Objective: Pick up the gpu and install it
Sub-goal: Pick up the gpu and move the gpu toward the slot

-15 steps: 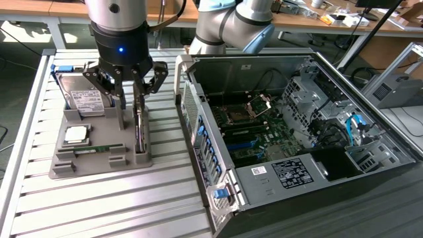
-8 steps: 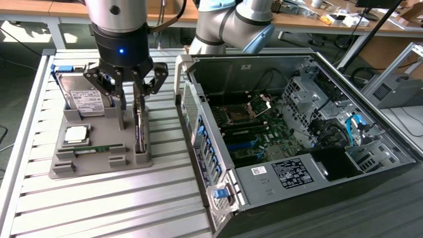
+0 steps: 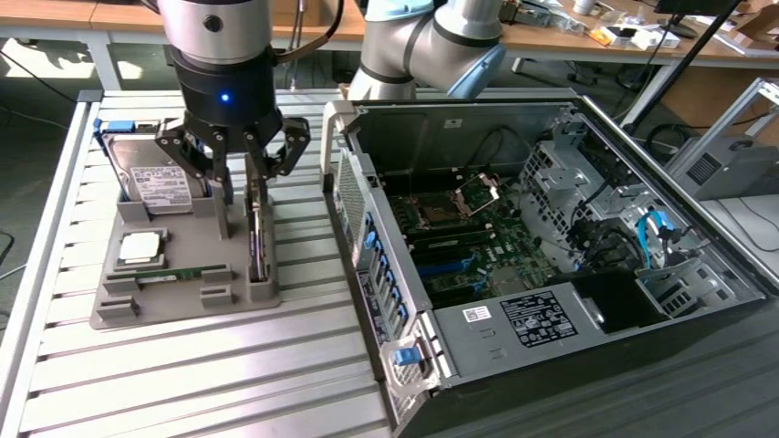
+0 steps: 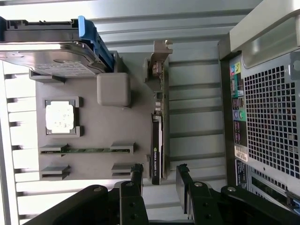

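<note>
The gpu (image 3: 255,239) is a thin dark card standing on edge in a slot along one side of the grey holder (image 3: 182,306). In the wrist view the gpu (image 4: 157,136) shows edge-on, with its metal bracket at the end farthest from my fingers. My gripper (image 3: 244,169) hangs just above the card, open. Its two black fingertips (image 4: 137,171) straddle the card's near end without touching it; the gripper (image 4: 159,172) holds nothing.
The holder also carries a silver hard drive (image 3: 152,178), a CPU (image 3: 140,246) and a green memory stick (image 3: 182,274). On the exterior view's right, the open computer case (image 3: 365,274) lies on its side with the motherboard (image 3: 469,242) exposed. Its perforated rear panel (image 4: 269,117) stands close beside the holder.
</note>
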Robot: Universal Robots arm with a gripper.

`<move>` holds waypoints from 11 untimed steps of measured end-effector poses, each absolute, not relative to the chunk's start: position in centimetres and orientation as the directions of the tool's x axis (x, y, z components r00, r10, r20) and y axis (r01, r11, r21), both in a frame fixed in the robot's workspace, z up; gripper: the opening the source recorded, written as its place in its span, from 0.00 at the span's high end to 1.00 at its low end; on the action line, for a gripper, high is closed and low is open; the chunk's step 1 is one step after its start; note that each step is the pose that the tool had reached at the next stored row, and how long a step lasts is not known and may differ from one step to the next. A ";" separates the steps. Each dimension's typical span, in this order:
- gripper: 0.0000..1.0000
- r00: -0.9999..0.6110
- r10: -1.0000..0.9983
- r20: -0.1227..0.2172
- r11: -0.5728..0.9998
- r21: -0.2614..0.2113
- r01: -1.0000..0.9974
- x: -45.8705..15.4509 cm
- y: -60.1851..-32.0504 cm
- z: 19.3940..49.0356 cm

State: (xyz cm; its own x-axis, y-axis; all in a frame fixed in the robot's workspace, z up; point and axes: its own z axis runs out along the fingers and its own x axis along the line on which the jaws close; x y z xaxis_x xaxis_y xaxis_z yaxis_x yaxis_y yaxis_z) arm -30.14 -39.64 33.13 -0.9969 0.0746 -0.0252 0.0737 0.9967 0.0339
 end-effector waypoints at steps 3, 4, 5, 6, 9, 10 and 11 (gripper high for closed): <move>0.58 -0.997 0.075 -0.025 0.997 0.033 0.074 -30.1 -39.6 33.0; 0.58 -0.997 0.075 -0.025 0.997 0.033 0.074 -30.1 -39.6 33.0; 0.58 -0.997 0.075 -0.025 0.997 0.033 0.074 -30.1 -39.6 32.9; 0.58 -0.997 0.075 -0.025 0.997 0.032 0.074 -30.1 -39.6 32.9; 0.58 -0.997 0.075 -0.025 0.997 0.031 0.074 -30.1 -39.6 32.8; 0.58 -0.997 0.075 -0.025 0.997 0.031 0.074 -30.1 -39.6 32.8; 0.58 -0.997 0.074 -0.025 0.997 0.031 0.074 -30.1 -39.6 32.7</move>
